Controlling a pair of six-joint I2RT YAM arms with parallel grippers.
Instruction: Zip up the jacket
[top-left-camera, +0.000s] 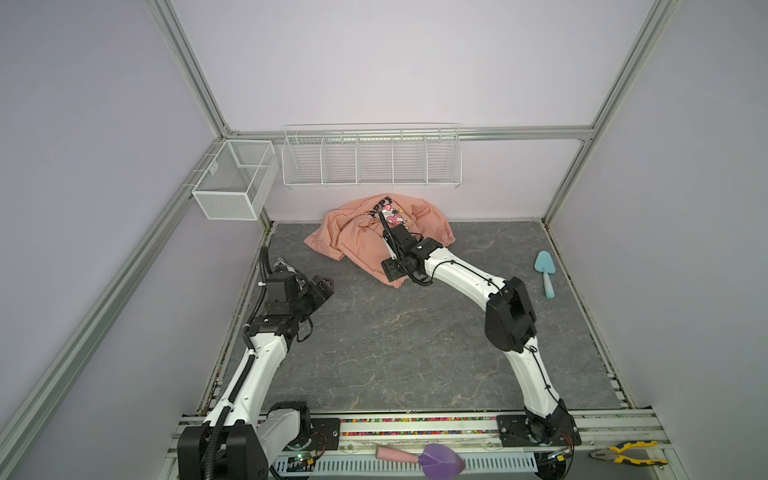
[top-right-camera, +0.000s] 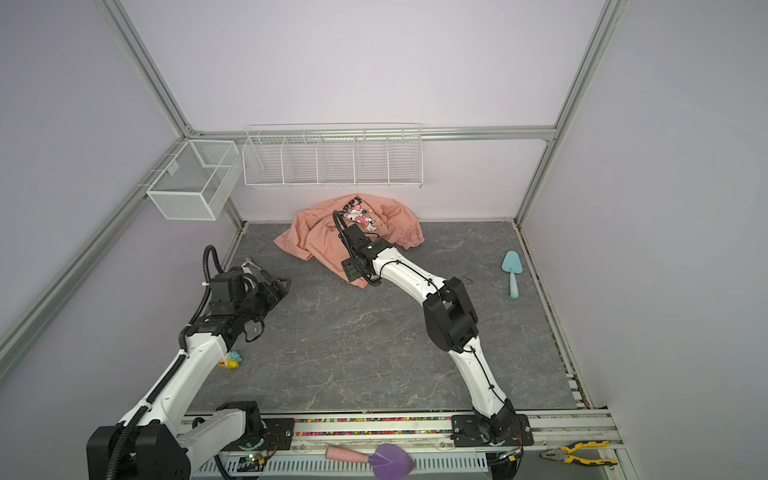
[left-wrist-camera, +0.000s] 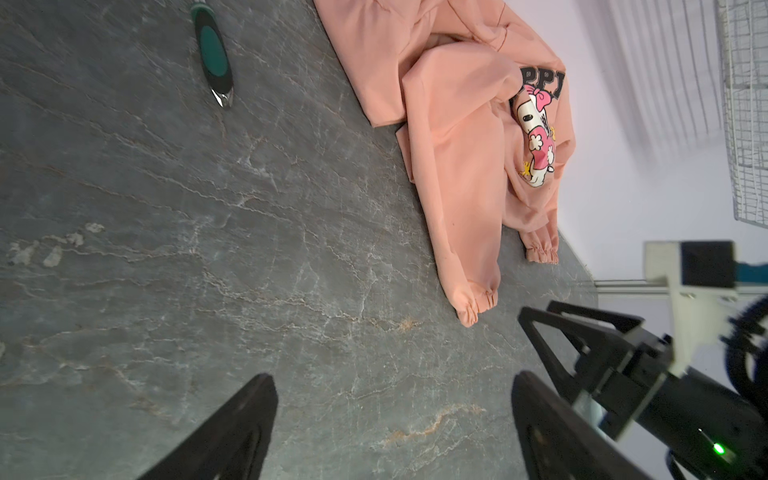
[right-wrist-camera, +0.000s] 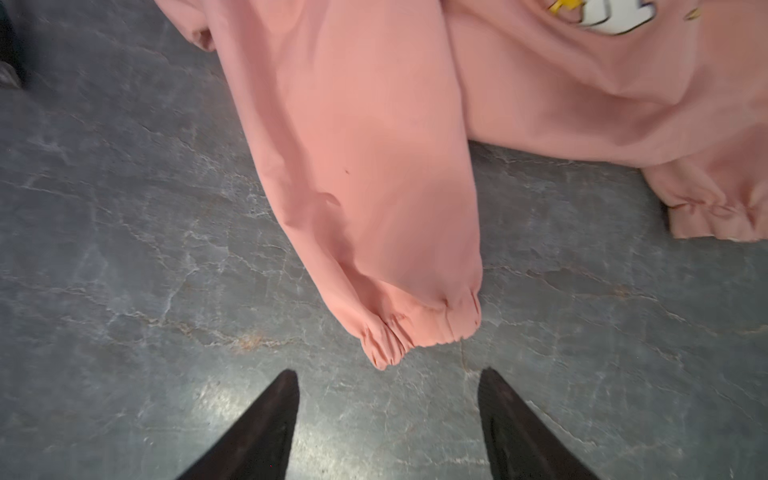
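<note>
Salmon-pink hooded jacket lies crumpled at the far end of the grey marbled table, up against the back wall, with its big cartoon print facing up. One sleeve stretches toward the right tool. The sleeve's gathered elastic cuff rests on the table just ahead of the tool's tips and is not gripped. The black fingers stand apart with nothing between them. A second cuff lies off to one side of that tool, apart from it. The left tool hovers over bare table, well short of the jacket, its jaws spread wide and empty. A green-and-black handled implement lies on the table beyond the left tool, apart from the jacket. A teal plastic trowel sits well apart from the right tool, on the side away from the left tool.
</note>
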